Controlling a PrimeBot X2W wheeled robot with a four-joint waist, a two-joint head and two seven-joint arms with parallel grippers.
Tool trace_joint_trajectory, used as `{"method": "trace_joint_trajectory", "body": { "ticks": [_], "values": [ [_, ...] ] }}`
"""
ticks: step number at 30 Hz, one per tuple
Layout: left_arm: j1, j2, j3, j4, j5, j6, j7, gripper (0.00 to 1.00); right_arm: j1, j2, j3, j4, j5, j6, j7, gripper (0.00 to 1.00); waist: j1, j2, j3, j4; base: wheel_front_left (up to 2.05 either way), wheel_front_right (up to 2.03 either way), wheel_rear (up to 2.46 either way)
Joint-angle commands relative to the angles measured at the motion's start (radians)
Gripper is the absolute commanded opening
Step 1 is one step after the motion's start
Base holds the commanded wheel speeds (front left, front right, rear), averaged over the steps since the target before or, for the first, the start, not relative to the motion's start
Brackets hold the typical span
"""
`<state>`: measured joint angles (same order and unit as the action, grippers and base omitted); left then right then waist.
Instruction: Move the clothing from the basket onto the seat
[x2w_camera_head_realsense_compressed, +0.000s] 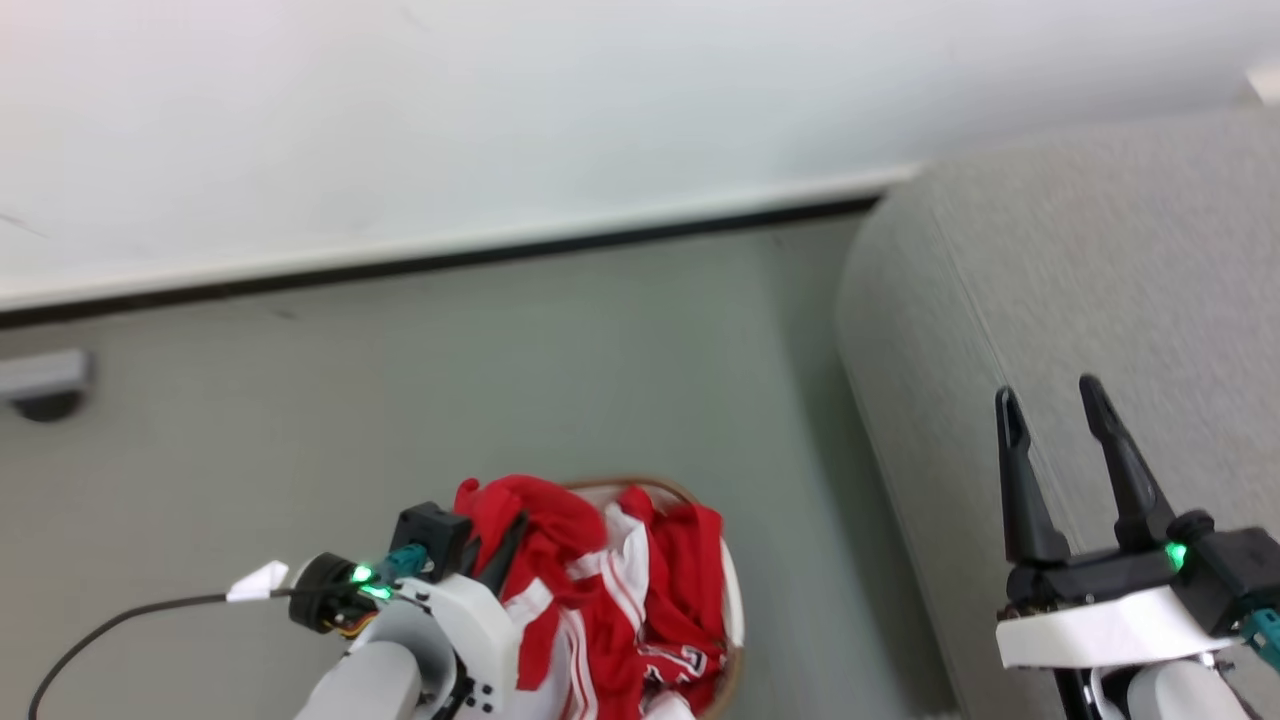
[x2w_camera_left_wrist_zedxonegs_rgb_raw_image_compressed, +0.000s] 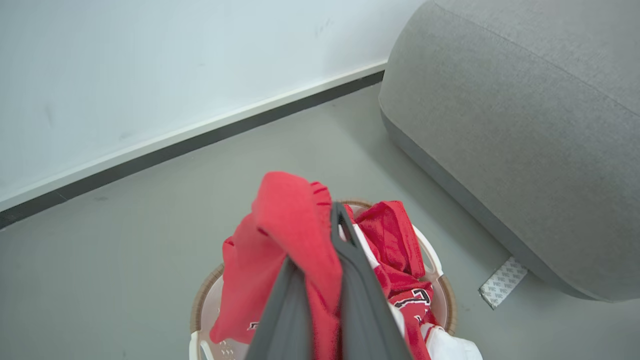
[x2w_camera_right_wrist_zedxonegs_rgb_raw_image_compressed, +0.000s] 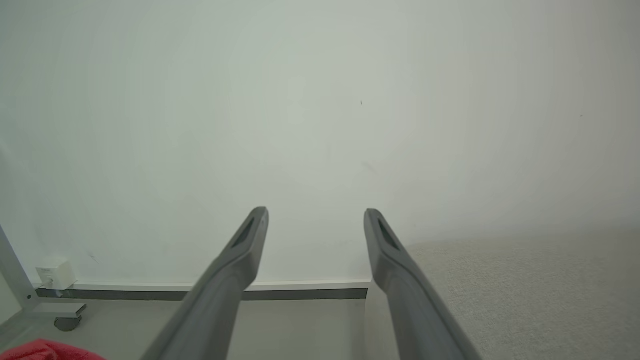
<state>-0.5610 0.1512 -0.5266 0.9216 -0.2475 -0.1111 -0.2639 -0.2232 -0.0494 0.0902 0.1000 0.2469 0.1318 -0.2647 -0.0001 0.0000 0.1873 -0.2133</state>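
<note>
The head view shows both claws at once. The left gripper (x2w_camera_head_realsense_compressed: 505, 545) is at the bottom, left of the middle. The right gripper (x2w_camera_head_realsense_compressed: 1047, 390) is at the lower right, over the grey seat (x2w_camera_head_realsense_compressed: 1100, 250). The left wrist view looks from close up and shows more. There, the left gripper's two dark fingers (x2w_camera_left_wrist_zedxonegs_rgb_raw_image_compressed: 350, 260) are clenched on a fold of the red clothing (x2w_camera_left_wrist_zedxonegs_rgb_raw_image_compressed: 285, 215), and the fold is held up above the basket (x2w_camera_left_wrist_zedxonegs_rgb_raw_image_compressed: 434, 262). That view also shows a small patterned strip (x2w_camera_left_wrist_zedxonegs_rgb_raw_image_compressed: 502, 282) lying on the grey floor (x2w_camera_left_wrist_zedxonegs_rgb_raw_image_compressed: 125, 260) by the bottom edge of the seat. The right wrist view shows the right gripper's fingers spread wide apart with nothing between them. Behind them is the white wall (x2w_camera_right_wrist_zedxonegs_rgb_raw_image_compressed: 320, 100), with a little white box (x2w_camera_right_wrist_zedxonegs_rgb_raw_image_compressed: 52, 274) at the lower left and a small wheel (x2w_camera_right_wrist_zedxonegs_rgb_raw_image_compressed: 67, 322) under it. The basket sits on the floor at the bottom middle of the head view, just left of the seat and not touching it. More red and white clothing is heaped in it, and one piece has letters on it.
</note>
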Motion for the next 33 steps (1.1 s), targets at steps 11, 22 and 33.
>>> {"method": "trace_joint_trajectory", "body": {
  "ticks": [11,22,33],
  "values": [
    [0.079,-0.025,0.069,-0.271,-0.057,-0.005,-0.001,0.0,0.091,-0.002,0.006,0.023,-0.01,-0.002,0.001,1.0,0.0001,0.0,-0.18,0.122,0.0,0.0,0.0],
    [0.037,-0.022,0.097,-0.513,-0.12,-0.004,0.041,0.0,0.107,-0.002,0.068,0.03,0.007,-0.002,0.001,1.0,0.0001,0.0,-0.209,0.133,0.0,0.0,0.0],
    [0.059,-0.002,0.12,-0.681,-0.147,0.03,0.096,0.0,0.101,-0.003,0.135,0.047,-0.024,-0.002,0.001,1.0,0.0001,0.0,-0.206,0.133,0.0,0.0,0.0]
  ]
}}
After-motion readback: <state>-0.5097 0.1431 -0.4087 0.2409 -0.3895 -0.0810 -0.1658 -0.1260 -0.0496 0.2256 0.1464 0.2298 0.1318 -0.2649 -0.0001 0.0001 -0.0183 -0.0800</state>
